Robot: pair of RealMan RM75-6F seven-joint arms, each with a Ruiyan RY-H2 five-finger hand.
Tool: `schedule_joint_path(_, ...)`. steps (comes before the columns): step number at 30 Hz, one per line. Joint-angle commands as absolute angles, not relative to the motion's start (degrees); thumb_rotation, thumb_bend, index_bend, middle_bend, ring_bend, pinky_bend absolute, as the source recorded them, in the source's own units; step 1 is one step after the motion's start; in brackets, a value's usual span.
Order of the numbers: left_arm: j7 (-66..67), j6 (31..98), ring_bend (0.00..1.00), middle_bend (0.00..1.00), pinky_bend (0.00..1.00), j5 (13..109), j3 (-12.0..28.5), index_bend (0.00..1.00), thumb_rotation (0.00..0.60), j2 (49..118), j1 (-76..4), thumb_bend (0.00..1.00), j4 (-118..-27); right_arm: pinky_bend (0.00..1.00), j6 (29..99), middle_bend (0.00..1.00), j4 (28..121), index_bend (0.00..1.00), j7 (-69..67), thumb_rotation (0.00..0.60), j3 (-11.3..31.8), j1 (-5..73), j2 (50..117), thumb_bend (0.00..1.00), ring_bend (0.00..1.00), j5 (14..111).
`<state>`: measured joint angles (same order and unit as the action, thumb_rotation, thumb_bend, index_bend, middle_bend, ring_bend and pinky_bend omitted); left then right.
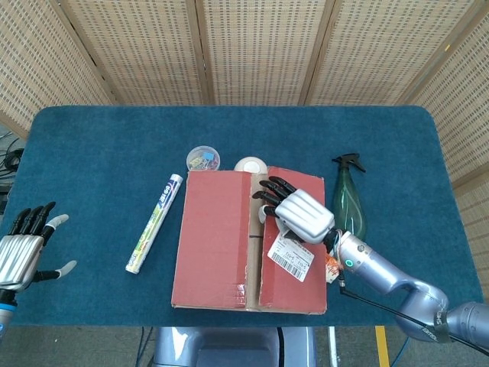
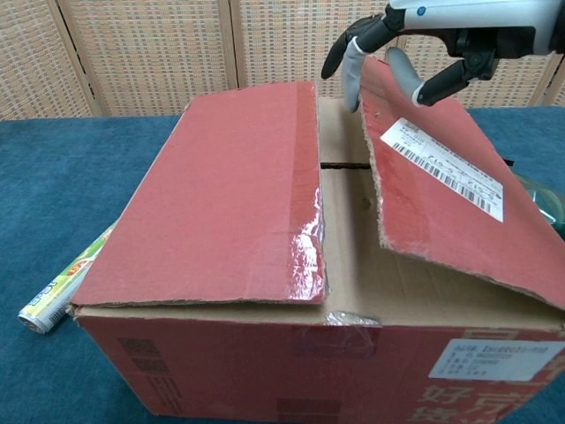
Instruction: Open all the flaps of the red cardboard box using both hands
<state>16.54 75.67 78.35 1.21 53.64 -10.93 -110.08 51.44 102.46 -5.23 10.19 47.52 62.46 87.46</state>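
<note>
The red cardboard box [image 1: 248,241] is seen at the table's near edge, its long axis and the seam between its two top flaps running from the near edge toward the screen behind. The left flap [image 2: 225,199] lies flat and closed. The right flap [image 2: 450,199] is tilted up along the seam, so that brown inner flaps are exposed in the gap. A white barcode label [image 2: 446,168] is stuck on the right flap, and glossy tape runs along the left flap's seam edge.

The right hand [image 1: 294,214] is placed at the far end of the raised flap, fingers hooked over its inner edge, thumb [image 2: 402,75] on top; the flap is held up by it.

Beside the box's right wall a green spray bottle [image 1: 348,199] lies on its side. Just behind the box a round clear container [image 1: 203,159] and a white round object [image 1: 249,164] are seen. Left of the box lies a foil roll [image 1: 154,223]. Well left of the box, the left hand [image 1: 23,248] is held with fingers spread, nothing in it.
</note>
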Motion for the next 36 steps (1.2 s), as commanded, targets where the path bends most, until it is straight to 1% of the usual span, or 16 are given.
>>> schedule_joint_path(1, 16.6, 75.6, 0.0, 0.0, 0.0, 78.39, 1.22, 0.16, 0.433, 53.65, -11.01, 0.21, -110.11, 0.01, 51.72, 0.18, 103.15, 0.45, -4.97, 0.6, 10.36, 47.33, 61.45, 0.96, 0.0, 87.24)
schedule_joint_path(16, 16.69, 75.83, 0.0, 0.0, 0.0, 79.02, 1.63, 0.16, 0.432, 53.85, -11.47, 0.21, -110.36, 0.01, 52.22, 0.18, 106.74, 0.45, -3.22, 0.6, 11.38, 46.53, 55.59, 0.96, 0.0, 85.71)
schedule_joint_path(30, 17.35, 75.41, 0.0, 0.0, 0.0, 78.76, 1.84, 0.16, 0.434, 54.1, -12.0, 0.21, -110.52, 0.01, 52.29, 0.18, 108.87, 0.45, -2.95, 0.6, 13.22, 46.45, 50.41, 0.96, 0.0, 84.66)
schedule_joint_path(36, 17.74, 75.19, 0.0, 0.0, 0.0, 78.24, 1.81, 0.16, 0.432, 54.07, -12.08, 0.21, -110.59, 0.01, 51.83, 0.18, 109.13, 0.45, -2.44, 0.6, 13.28, 45.98, 48.26, 0.95, 0.0, 83.98)
